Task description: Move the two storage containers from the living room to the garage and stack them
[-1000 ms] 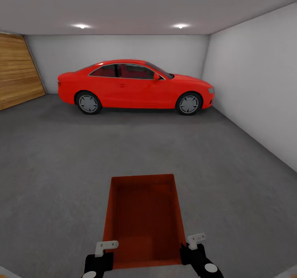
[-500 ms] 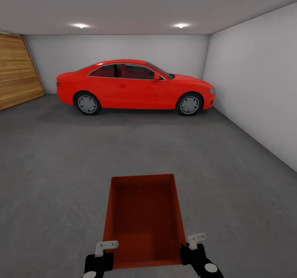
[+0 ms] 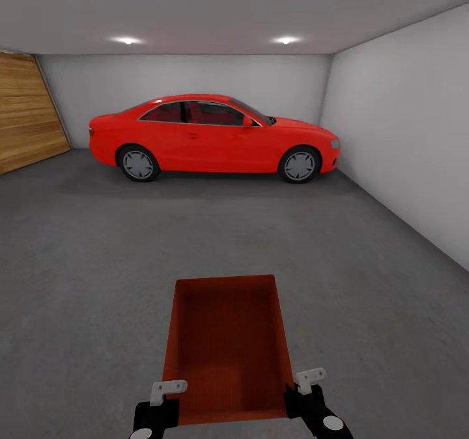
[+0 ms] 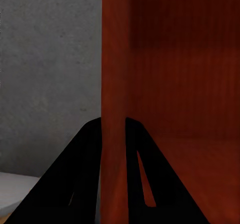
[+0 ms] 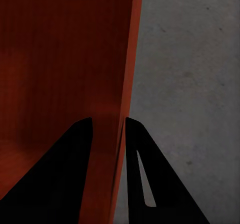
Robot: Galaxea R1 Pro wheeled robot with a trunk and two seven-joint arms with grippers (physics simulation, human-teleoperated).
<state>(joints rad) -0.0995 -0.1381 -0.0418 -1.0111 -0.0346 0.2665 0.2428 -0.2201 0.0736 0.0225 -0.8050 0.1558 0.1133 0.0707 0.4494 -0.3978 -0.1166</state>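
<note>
An orange-red bin is held above the grey concrete floor, open top up. The left claw grips its near-left corner; the right claw grips its near-right corner. A red car stands by the far white wall. A wood-panelled door is at left.

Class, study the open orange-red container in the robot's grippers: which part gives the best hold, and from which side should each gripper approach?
Grip the storage container by its thin long side walls near the close end. The left gripper and right gripper each straddle a wall from above, one finger inside, one outside. The open top and upright thin walls suit this pinch.
</note>
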